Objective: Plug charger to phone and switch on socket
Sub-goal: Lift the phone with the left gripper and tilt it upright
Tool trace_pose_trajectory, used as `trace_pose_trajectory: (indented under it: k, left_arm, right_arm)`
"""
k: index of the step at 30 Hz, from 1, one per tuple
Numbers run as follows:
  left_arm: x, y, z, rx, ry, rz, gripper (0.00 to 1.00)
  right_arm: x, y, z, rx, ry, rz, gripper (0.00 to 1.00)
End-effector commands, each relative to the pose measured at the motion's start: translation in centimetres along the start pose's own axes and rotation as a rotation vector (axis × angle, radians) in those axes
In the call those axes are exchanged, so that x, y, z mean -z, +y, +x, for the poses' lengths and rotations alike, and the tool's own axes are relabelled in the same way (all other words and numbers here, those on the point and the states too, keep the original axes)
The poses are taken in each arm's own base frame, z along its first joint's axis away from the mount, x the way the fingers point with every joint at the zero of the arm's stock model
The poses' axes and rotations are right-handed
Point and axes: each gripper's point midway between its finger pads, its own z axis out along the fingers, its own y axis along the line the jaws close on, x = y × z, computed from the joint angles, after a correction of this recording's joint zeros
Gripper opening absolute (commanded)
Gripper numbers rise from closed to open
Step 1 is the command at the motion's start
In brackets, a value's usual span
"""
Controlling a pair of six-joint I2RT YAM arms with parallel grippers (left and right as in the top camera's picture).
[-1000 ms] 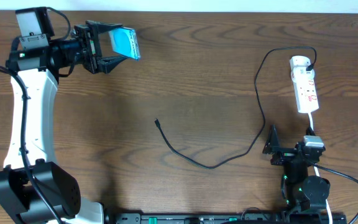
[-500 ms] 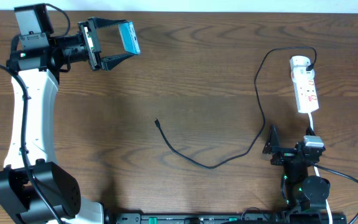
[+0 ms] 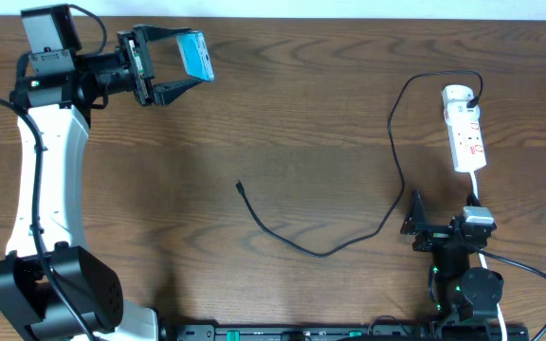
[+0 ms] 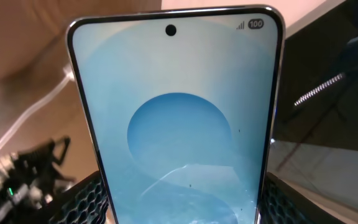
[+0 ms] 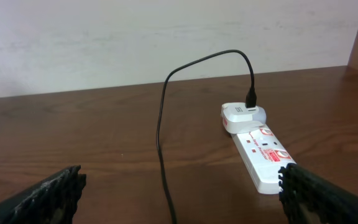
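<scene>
My left gripper (image 3: 193,61) is shut on the phone (image 3: 197,55), holding it in the air over the table's far left corner. In the left wrist view the phone's (image 4: 176,124) cyan screen stands upright and fills the frame, with a black finger (image 4: 79,202) pressed against each long edge. The charger cable (image 3: 292,243) lies in a loop across the table's middle, its plug tip (image 3: 240,187) free on the wood. The socket (image 3: 466,133) lies at the right with the cable's other end plugged in. My right gripper (image 3: 423,225) rests open, the cable (image 5: 161,143) and socket (image 5: 263,155) ahead of it.
A white adapter (image 5: 244,114) sits in the socket's rounded far end. The socket's white cord (image 3: 474,194) runs toward the right arm's base. A pale wall (image 5: 166,37) stands behind the table's far edge.
The left gripper has turned a little and lifted slightly, so the phone looks more edge-on from above. The right arm, cable and socket have not moved.
</scene>
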Motion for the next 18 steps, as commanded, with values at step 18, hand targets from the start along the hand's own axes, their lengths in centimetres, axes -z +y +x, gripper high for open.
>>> trace_pose_trajectory:
  k: [18]
  left_arm:
    - [7.4,6.6,-13.1,-0.320,-0.845,-0.459,0.07]
  right_arm:
    - [0.0,-0.1,0.0,-0.008,-0.002,0.006,0.99]
